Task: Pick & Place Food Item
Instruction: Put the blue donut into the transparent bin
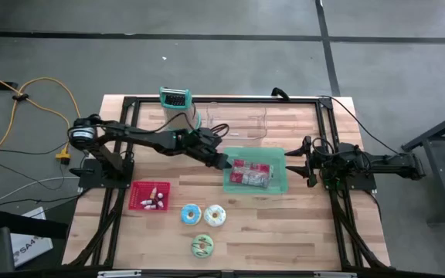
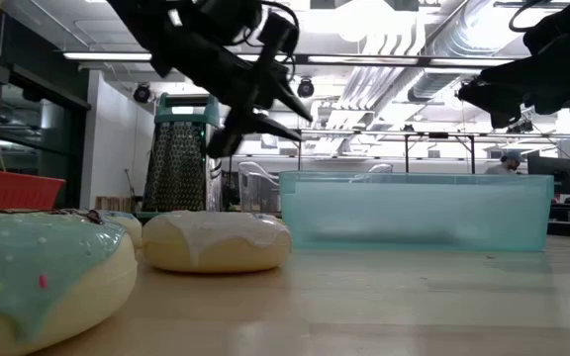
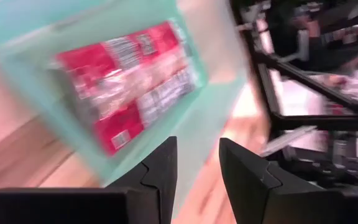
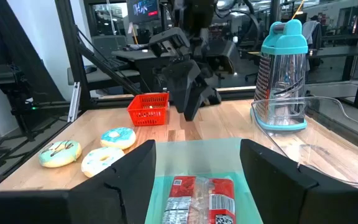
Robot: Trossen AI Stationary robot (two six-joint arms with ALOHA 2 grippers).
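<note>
A teal bin [image 1: 278, 167] stands mid-table and holds red-and-white food packets [image 1: 250, 173], which lie flat on its floor [image 3: 129, 81]. My left gripper [image 1: 225, 163] hovers open at the bin's left edge, slanting down toward it, with nothing between its fingers [image 3: 197, 146]. It hangs well above the table in the low view [image 2: 295, 121]. Three donuts lie on the table near the front: blue [image 1: 191, 214], white [image 1: 215, 215] and green-iced [image 1: 202, 246]. My right gripper [image 1: 307, 164] rests open at the bin's right side [image 4: 197, 149].
A red basket [image 1: 150, 195] with small items sits front left. A teal-topped grater [image 1: 174, 104] and a clear container [image 1: 239, 120] stand at the far edge. A black frame [image 1: 327, 123] runs round the table. Bare wood lies in front of the bin.
</note>
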